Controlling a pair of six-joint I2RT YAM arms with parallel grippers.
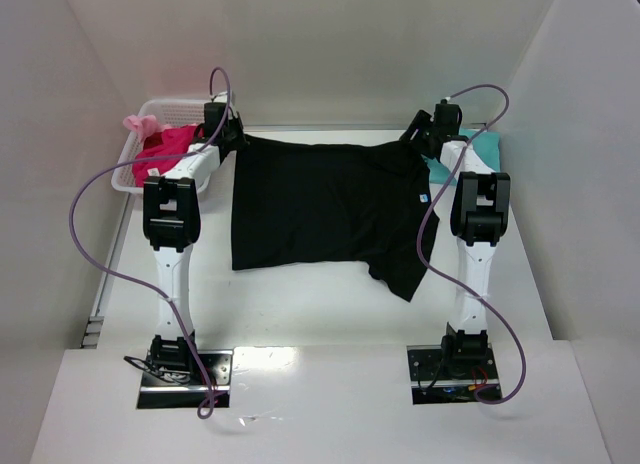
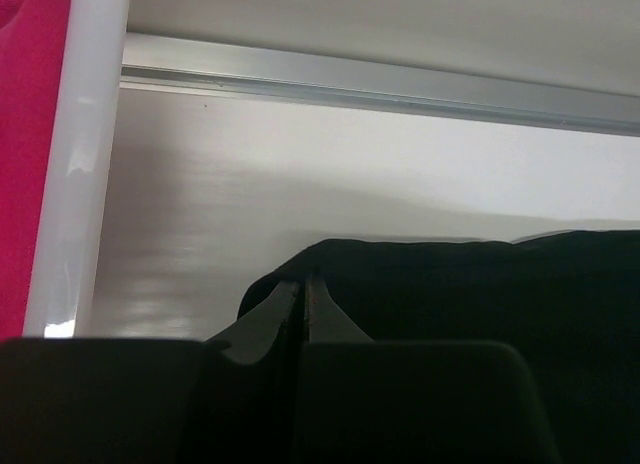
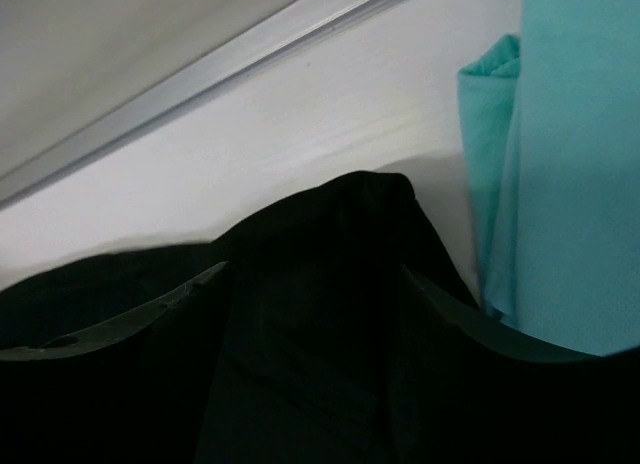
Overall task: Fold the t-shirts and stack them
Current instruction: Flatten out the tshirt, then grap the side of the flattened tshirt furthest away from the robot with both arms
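The black t-shirt lies spread flat across the middle of the table, one sleeve trailing toward the near right. My left gripper is at its far left corner, and the left wrist view shows that gripper shut, with the black cloth bunched at its tips. At the far right corner is my right gripper. The right wrist view shows this gripper open, straddling a raised peak of the black shirt. A folded teal t-shirt lies just to its right, its edge close to the right finger. The magenta-pink t-shirt sits in the basket.
The white lattice basket stands at the far left, its rim close beside my left gripper. White walls enclose the table at the back and on both sides, with a metal rail along the back. Purple cables loop off both arms.
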